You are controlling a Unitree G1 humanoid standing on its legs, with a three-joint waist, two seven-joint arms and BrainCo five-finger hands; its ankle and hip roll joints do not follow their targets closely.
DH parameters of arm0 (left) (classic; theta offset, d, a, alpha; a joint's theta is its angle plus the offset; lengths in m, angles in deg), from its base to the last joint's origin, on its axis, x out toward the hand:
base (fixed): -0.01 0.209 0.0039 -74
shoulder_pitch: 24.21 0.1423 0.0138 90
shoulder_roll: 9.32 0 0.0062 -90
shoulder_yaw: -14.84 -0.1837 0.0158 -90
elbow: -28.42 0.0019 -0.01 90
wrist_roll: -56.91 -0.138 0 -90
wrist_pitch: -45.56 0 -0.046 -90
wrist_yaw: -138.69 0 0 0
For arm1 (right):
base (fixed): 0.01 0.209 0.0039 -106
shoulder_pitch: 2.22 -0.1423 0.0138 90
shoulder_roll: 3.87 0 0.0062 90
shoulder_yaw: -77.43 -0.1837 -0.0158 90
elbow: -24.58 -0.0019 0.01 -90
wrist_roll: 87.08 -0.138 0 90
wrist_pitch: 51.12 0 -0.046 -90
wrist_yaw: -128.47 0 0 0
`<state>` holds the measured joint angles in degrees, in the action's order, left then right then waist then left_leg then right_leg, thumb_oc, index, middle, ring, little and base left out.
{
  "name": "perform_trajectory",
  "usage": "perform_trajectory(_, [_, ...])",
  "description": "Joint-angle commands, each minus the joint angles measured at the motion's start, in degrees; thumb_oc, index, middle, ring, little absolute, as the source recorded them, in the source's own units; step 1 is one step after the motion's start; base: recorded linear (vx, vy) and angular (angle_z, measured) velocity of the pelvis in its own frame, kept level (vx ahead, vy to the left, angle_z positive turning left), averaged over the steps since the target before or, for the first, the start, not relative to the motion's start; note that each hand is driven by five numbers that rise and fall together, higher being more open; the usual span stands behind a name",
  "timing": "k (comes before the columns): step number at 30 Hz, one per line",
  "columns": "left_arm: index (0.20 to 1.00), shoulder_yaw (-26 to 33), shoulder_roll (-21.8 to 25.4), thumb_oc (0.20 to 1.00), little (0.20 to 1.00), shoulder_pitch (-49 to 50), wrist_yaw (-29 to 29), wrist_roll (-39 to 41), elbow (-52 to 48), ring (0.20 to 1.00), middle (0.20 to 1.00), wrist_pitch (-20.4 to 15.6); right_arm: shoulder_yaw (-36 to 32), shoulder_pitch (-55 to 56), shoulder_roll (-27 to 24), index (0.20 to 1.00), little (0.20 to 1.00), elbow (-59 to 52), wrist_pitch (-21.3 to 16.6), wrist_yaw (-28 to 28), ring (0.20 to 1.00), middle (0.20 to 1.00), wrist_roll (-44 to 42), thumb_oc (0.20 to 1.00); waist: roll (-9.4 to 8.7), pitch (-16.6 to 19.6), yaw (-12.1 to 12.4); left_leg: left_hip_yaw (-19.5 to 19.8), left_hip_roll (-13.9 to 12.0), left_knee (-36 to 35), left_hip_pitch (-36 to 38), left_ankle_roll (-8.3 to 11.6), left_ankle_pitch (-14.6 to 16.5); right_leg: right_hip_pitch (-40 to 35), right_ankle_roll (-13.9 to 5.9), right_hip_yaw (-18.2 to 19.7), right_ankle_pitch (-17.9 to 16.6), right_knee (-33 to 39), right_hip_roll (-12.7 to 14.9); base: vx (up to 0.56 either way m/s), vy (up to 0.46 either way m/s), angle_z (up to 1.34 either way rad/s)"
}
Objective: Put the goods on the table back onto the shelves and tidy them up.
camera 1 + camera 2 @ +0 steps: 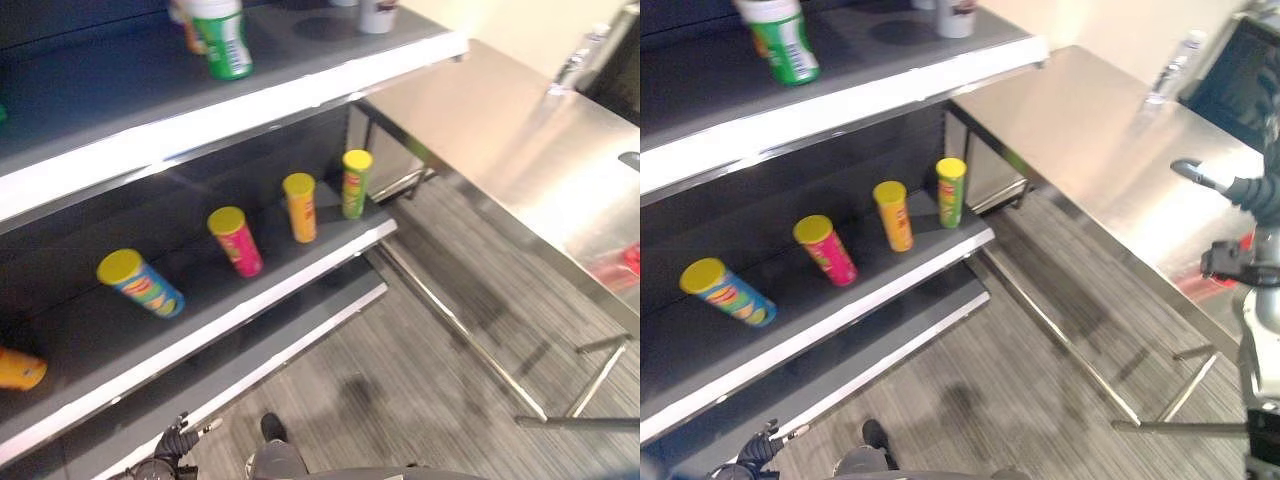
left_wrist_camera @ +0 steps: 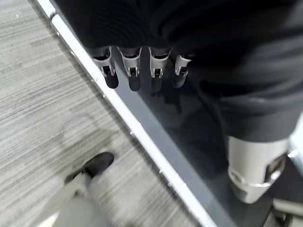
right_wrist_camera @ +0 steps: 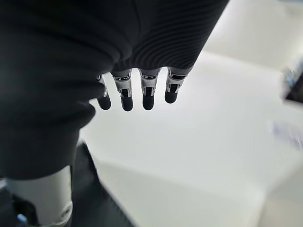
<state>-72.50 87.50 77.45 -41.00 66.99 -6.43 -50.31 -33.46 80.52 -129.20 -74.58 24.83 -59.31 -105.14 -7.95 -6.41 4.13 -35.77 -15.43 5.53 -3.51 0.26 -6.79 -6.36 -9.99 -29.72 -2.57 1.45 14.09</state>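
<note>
Goods stand on the dark shelves (image 1: 230, 300) in the left eye view: on the middle shelf a row of four yellow-lidded cans, a blue can (image 1: 140, 283) leaning at the left, then a pink can (image 1: 236, 241), an orange can (image 1: 300, 207) and a green can (image 1: 355, 183) at the right end. Each stands apart from its neighbours. At the far left edge of that shelf lies an orange thing (image 1: 20, 369), cut off by the edge. On the upper shelf stands a green bottle (image 1: 222, 38) near the front edge, and a pale cup (image 1: 377, 14) further right. To the right of the shelves is a steel table (image 1: 520, 150); something red (image 1: 622, 266) lies on it near the right edge, too blurred to tell what. A clear bottle (image 1: 575, 62) stands at the table's far side.

The right eye view gives the same shelves and table from slightly aside. The right hand (image 1: 1206, 177) shows at the right edge above the table, near the red thing.

In the left wrist view the left hand (image 2: 132, 71) hangs with its fingers straight and relaxed, holding nothing, above the white edge of the bottom shelf (image 2: 137, 127) and the grey floor (image 2: 42, 118).

In the right wrist view the right hand's fingers (image 3: 147, 90) are straight, empty, against the pale wall.
</note>
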Motion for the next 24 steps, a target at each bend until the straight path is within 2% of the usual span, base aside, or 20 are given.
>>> perform_trajectory(1, [1.0,0.7,-0.9,1.0,1.0,-2.7,0.3,-0.5,1.8,1.0,1.0,-0.9,-2.7,-4.4,-6.4,1.0,1.0,0.9,-2.3,-1.6,1.0,1.0,-0.5,1.0,0.85,0.1,0.6,2.4,-0.1,-7.9,0.8,6.67,0.5,-3.9,-3.87,-0.4,-0.1,3.3,1.5,-0.03,-0.269,-0.48])
perform_trajectory(4, [1.0,0.7,-2.1,1.0,1.0,-2.2,-0.1,-0.7,1.8,1.0,1.0,-0.8,-4.1,-3.3,-8.9,1.0,1.0,1.3,-2.8,-1.8,1.0,1.0,-1.0,1.0,2.53,-0.9,-0.2,2.9,-4.0,-7.5,0.9,9.07,-3.0,-4.1,-0.87,1.5,4.1,3.5,-3.3,-0.03,-0.278,-0.28])
perform_trajectory(5, [1.0,0.6,-2.1,1.0,1.0,-2.2,-0.1,-0.7,1.8,1.0,1.0,-0.8,-4.2,-3.2,-9.0,1.0,1.0,1.2,-2.8,-1.8,1.0,1.0,-1.0,1.0,2.61,-0.9,-0.1,2.9,-4.1,-7.5,0.9,9.13,-3.0,-4.1,-0.81,1.5,4.1,3.5,-3.4,0.0,-0.271,-0.06])
perform_trajectory(6, [1.0,0.0,-2.4,1.0,1.0,-2.1,-0.6,-1.1,1.7,1.0,1.0,-0.6,-5.8,-1.7,-9.1,1.0,1.0,0.5,-3.5,-1.8,1.0,1.0,-1.4,1.0,3.53,-1.4,-1.0,4.1,-5.8,-7.7,1.1,9.96,-4.5,-4.3,0.69,2.8,6.0,3.5,-6.1,-0.01,-0.227,-0.03])
perform_trajectory(8, [1.0,-0.3,-2.7,1.0,1.0,-2.4,-0.6,-1.0,1.3,1.0,1.0,-0.6,-6.5,-0.9,-9.3,1.0,1.0,-0.3,-3.8,-1.7,1.0,1.0,-1.3,1.0,4.06,-2.1,-1.4,6.1,-7.0,-7.7,1.0,10.46,-5.3,-4.3,1.74,4.1,7.3,3.6,-7.9,-0.02,-0.277,0.07])
perform_trajectory(11, [1.0,-1.4,-2.8,1.0,1.0,-3.2,-0.7,-0.4,0.7,1.0,1.0,-0.7,-6.7,-0.2,-8.9,1.0,1.0,-0.4,-3.7,-1.9,1.0,1.0,-0.9,1.0,4.21,-3.3,-1.0,13.5,-7.4,-6.8,-0.2,10.48,-5.0,-4.3,3.42,6.2,8.6,3.6,-9.9,-0.05,-0.243,-0.08])
perform_trajectory(12, [1.0,-1.8,-2.7,1.0,1.0,-3.6,-0.6,-0.1,0.8,1.0,1.0,-0.8,-6.5,-0.3,-9.2,1.0,1.0,-0.3,-3.6,-2.1,1.0,1.0,-0.3,1.0,4.09,-4.1,-0.5,16.7,-6.7,-5.7,-1.4,9.33,-5.1,-3.7,3.93,6.1,7.8,3.6,-10.3,-0.07,-0.189,-0.22])
perform_trajectory(14, [1.0,-2.4,-2.9,1.0,1.0,-4.0,-0.5,0.5,1.0,1.0,1.0,-1.0,-5.6,-0.8,-8.9,1.0,1.0,-0.6,-3.6,-2.0,1.0,1.0,-0.2,1.0,3.5,-4.9,0.4,25.2,-3.8,-3.8,-3.2,8.25,-2.8,-3.6,4.42,8.6,7.7,3.6,-11.0,-0.01,-0.21,-0.35])
perform_trajectory(15, [1.0,-2.5,-3.0,1.0,1.0,-4.1,-0.3,0.8,1.0,1.0,1.0,-1.1,-4.9,-1.2,-8.8,1.0,1.0,-0.4,-3.5,-2.1,1.0,1.0,-0.1,1.0,3.25,-5.4,1.0,28.8,-2.0,-2.5,-3.9,7.71,-1.4,-3.5,4.59,9.7,7.5,3.6,-11.2,0.01,-0.213,-0.75])
perform_trajectory(16, [1.0,-2.6,-3.3,1.0,1.0,-4.3,-0.3,1.3,0.8,1.0,1.0,-1.2,-4.0,-1.9,-8.5,1.0,1.0,-0.2,-3.5,-2.3,1.0,1.0,0.1,1.0,3.0,-6.1,1.7,32.5,0.8,-0.5,-5.6,6.95,0.1,-3.2,4.58,10.9,7.1,3.6,-11.3,0.01,-0.164,-0.98])
perform_trajectory(18, [1.0,-3.0,-3.9,1.0,1.0,-4.1,-0.4,1.8,0.3,1.0,1.0,-1.3,-3.6,-2.5,-7.8,1.0,1.0,-0.1,-3.4,-2.7,1.0,1.0,0.4,1.0,3.37,-6.2,1.9,34.7,4.3,0.1,-6.5,6.19,1.5,-2.9,4.61,12.8,6.8,3.6,-11.9,0.04,-0.088,-1.08])
perform_trajectory(19, [1.0,-2.9,-4.0,1.0,1.0,-4.1,-0.4,1.8,0.4,1.0,1.0,-1.3,-3.5,-2.7,-7.8,1.0,1.0,0.0,-3.4,-2.7,1.0,1.0,0.4,1.0,3.32,-6.3,2.0,34.6,4.4,0.3,-6.5,6.12,1.7,-2.9,4.56,13.0,6.9,3.6,-11.8,0.09,-0.02,-1.07])
perform_trajectory(20, [1.0,-3.8,-4.5,1.0,1.0,-3.8,-0.8,1.8,-0.4,1.0,1.0,-1.5,-3.7,-2.7,-7.2,1.0,1.0,0.1,-3.5,-3.4,1.0,1.0,0.5,1.0,4.37,-6.7,2.6,34.5,7.2,-0.2,-8.1,5.55,1.3,-2.8,4.65,14.5,7.0,3.6,-12.3,0.08,0.023,-0.97])
perform_trajectory(21, [1.0,-4.5,-4.7,1.0,1.0,-4.1,-0.8,1.4,-0.2,1.0,1.0,-1.5,-3.7,-3.0,-7.0,1.0,1.0,0.5,-3.6,-3.8,1.0,1.0,0.6,1.0,4.98,-6.9,2.8,34.3,8.5,-0.5,-9.5,5.55,0.5,-2.9,4.69,15.1,7.1,3.6,-12.7,0.08,0.022,-0.77])
perform_trajectory(22, [1.0,-4.6,-4.8,1.0,1.0,-4.2,-0.8,1.4,-0.1,1.0,1.0,-1.5,-3.7,-3.0,-7.0,1.0,1.0,0.5,-3.6,-3.9,1.0,1.0,0.7,1.0,4.96,-6.8,2.9,34.1,8.5,-0.5,-9.5,5.51,0.6,-2.7,4.67,15.2,7.1,3.6,-12.6,0.09,0.033,-1.31])
perform_trajectory(23, [1.0,-4.9,-4.9,1.0,1.0,-4.3,-0.8,0.9,-0.6,1.0,1.0,-1.4,-4.1,-2.8,-6.5,1.0,1.0,1.1,-3.3,-4.9,1.0,1.0,1.1,1.0,5.82,-7.2,3.3,33.5,10.7,-1.4,-11.9,5.56,-0.3,-3.1,4.65,16.3,7.5,3.6,-13.3,0.07,0.018,-1.3])
perform_trajectory(24, [1.0,-4.9,-4.9,1.0,1.0,-4.3,-0.8,0.9,-0.6,1.0,1.0,-1.4,-4.1,-2.8,-6.5,1.0,1.0,1.1,-3.3,-4.9,1.0,1.0,1.1,1.0,5.79,-7.2,3.5,33.4,10.7,-1.4,-11.9,5.55,-0.3,-3.0,4.64,16.5,7.5,3.6,-13.3,0.15,0.049,-1.12])
